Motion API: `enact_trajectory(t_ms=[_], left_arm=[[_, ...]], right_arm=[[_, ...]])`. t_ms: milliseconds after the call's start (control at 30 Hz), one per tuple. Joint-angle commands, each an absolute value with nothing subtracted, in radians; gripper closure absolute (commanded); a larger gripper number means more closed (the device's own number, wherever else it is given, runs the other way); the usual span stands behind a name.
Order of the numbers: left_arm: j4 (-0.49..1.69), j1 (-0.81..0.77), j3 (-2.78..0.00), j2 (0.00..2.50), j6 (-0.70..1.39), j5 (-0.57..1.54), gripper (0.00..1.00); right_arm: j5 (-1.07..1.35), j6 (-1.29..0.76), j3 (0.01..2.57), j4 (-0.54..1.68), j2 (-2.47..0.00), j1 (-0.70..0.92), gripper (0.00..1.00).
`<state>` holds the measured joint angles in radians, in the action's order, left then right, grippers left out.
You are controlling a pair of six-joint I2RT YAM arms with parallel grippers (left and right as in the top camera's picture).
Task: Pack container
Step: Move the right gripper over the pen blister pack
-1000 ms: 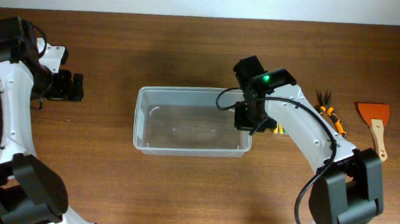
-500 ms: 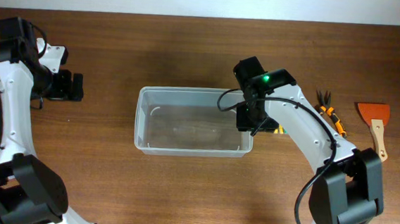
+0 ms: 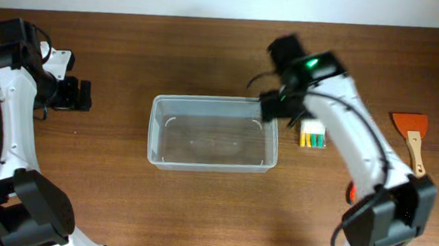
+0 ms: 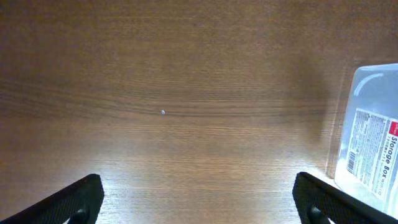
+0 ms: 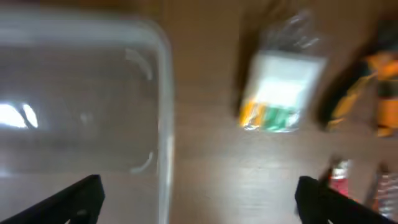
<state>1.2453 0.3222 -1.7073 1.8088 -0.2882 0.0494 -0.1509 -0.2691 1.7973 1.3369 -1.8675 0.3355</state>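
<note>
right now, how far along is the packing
Done: nothing; the tub is empty. In hand: nothing; the right gripper hangs open over the tub's rim, the left gripper open off to the side. Left: the case of bits, pliers and scraper lie outside.

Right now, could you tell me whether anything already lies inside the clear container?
No, the overhead view shows the container bare inside; the small case of coloured bits lies on the table beside it.

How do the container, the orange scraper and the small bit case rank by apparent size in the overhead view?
1. container, by far the largest.
2. orange scraper, clearly longer than the case.
3. small bit case, the smallest.
</note>
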Motion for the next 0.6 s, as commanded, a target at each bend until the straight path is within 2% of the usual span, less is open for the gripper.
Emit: enact_trajectory(t_ms=[0,167,367,567], left_arm=[[1.245,0.33,-1.702,1.818,-0.278,0.064,0.01],[1.245,0.33,-1.702,1.818,-0.278,0.065,0.01],[1.246,0.33,-1.702,1.818,-0.278,0.065,0.01],[1.246,0.33,-1.702,1.818,-0.278,0.065,0.01]], right_arm=[[-0.187,-0.174,1.981,1.405,-1.853,0.222,0.01],[-0.149,-0.112,2.144,1.503,-1.852,0.078,0.01],[-0.079,0.019,2.138,1.486,-1.88,-0.018,0.01],[-0.056,-0.057,2.137,1.493,-1.997,-0.039,0.01]])
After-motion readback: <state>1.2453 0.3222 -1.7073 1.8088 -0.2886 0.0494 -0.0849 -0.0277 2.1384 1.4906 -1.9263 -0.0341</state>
